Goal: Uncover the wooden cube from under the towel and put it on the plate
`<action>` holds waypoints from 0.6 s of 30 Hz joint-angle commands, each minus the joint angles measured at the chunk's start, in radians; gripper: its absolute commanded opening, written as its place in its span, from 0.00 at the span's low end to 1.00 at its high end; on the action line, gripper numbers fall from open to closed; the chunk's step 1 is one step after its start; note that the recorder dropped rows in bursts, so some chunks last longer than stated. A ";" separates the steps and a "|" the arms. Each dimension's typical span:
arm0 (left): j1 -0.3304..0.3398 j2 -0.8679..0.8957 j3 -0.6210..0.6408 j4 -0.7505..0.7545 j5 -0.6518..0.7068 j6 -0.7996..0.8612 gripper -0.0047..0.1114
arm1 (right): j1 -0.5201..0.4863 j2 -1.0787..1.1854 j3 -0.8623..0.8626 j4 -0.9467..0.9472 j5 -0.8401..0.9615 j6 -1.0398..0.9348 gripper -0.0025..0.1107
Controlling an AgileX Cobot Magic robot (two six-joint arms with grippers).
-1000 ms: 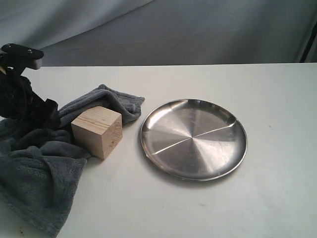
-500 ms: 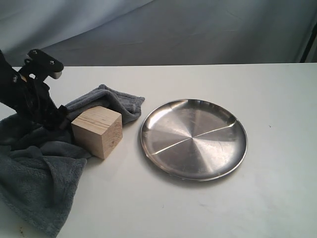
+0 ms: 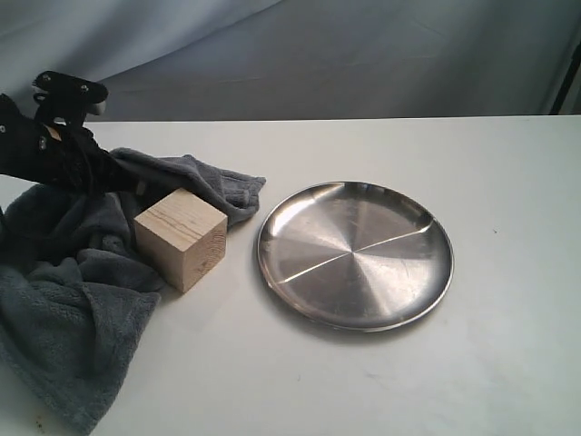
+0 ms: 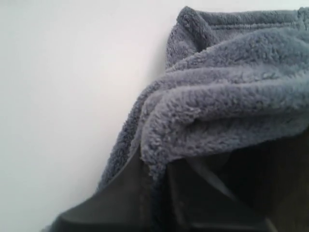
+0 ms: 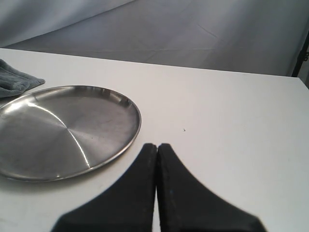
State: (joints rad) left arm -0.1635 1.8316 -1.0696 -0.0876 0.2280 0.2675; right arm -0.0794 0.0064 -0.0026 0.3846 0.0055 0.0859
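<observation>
At the table's left edge, the left gripper was clamped on a raised fold of the towel, with plush bulging over its dark fingers in the wrist view. The rest of the towel lay heaped toward the near left corner. Just right of that heap stood the cube, upright on the table and fully uncovered on top and on both near faces. A towel fold lay against its far side and the heap touched its left side. The plate lay bare near the middle of the table, a little apart from the cube. The right gripper hung over the table right of the plate, fingers pressed together and holding nothing. The main risk appeared to be the fold behind the cube: a careless pull on the towel could drag or topple the cube, or sweep cloth onto the plate. The thick plush might also slip from the pinch. The right gripper would have to open before taking the cube, and a closed approach could knock it aside.
</observation>
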 commanded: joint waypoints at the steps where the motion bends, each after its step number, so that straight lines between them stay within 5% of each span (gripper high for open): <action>1: 0.017 -0.002 -0.006 -0.007 -0.046 -0.068 0.04 | 0.000 -0.006 0.003 0.005 0.012 0.004 0.05; 8: 0.122 0.002 -0.006 -0.007 -0.005 -0.283 0.04 | 0.000 -0.006 0.003 0.005 0.012 0.004 0.05; 18: 0.263 0.103 -0.006 -0.003 0.238 -0.451 0.04 | 0.000 -0.006 0.003 0.005 0.012 0.004 0.05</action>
State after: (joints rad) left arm 0.0681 1.9043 -1.0696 -0.0882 0.4007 -0.1340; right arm -0.0794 0.0064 -0.0026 0.3846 0.0055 0.0859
